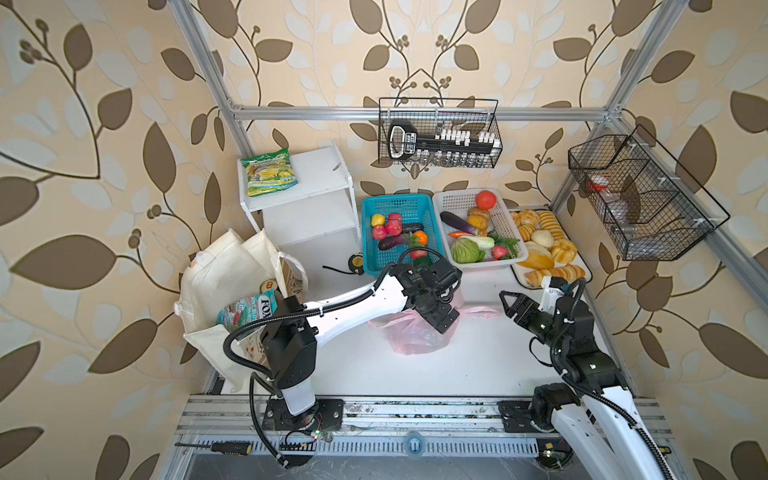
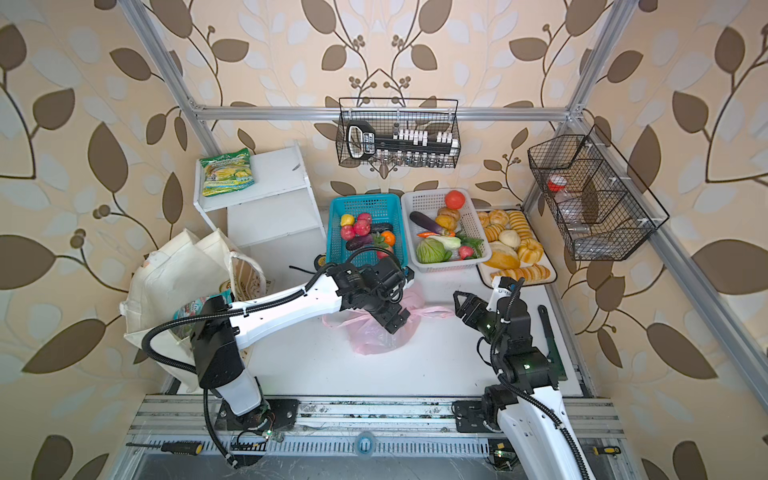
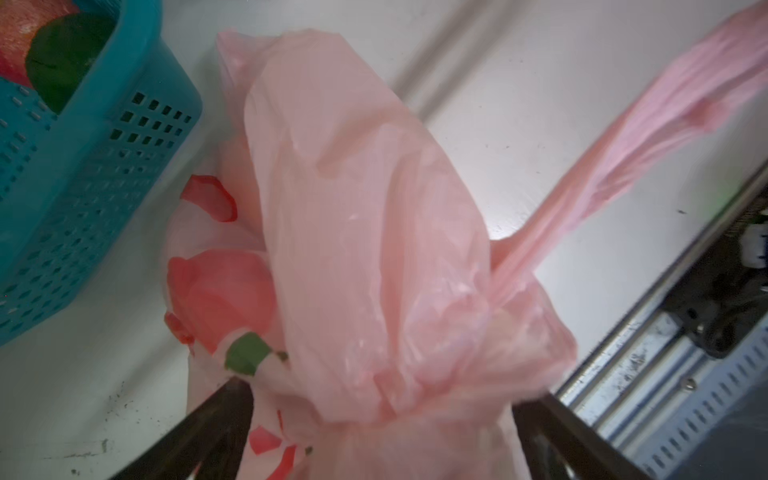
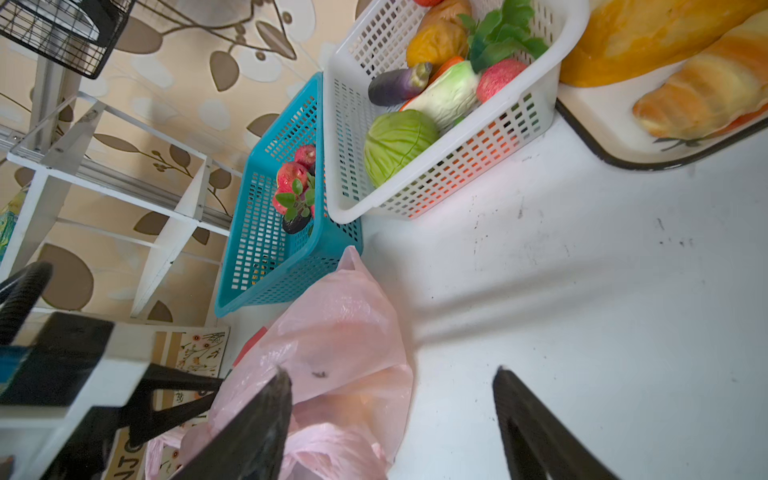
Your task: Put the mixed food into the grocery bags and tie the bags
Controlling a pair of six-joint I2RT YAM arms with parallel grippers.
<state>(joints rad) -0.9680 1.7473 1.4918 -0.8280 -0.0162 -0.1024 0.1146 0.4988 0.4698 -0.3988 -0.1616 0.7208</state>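
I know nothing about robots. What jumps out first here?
A crumpled pink plastic bag lies at the middle of the table, under the left gripper, whose jaws stand open. Behind it, a blue basket and a white basket brim with colourful toy produce. At the table's left edge a cream tote slumps with a snack packet poking out.

2 bags: tote [image 1: 224, 270], pink bag [image 1: 415, 336]. 2 plastic: teal basket [image 1: 366, 232], white basket [image 1: 455, 203]. 2 wire: back basket [image 1: 440, 162], side basket [image 1: 660, 232]. 1 shelf [image 1: 316, 170], 1 bread tray [image 4: 598, 116], 1 green packet [image 1: 270, 172], 1 tape measure [image 1: 356, 263].
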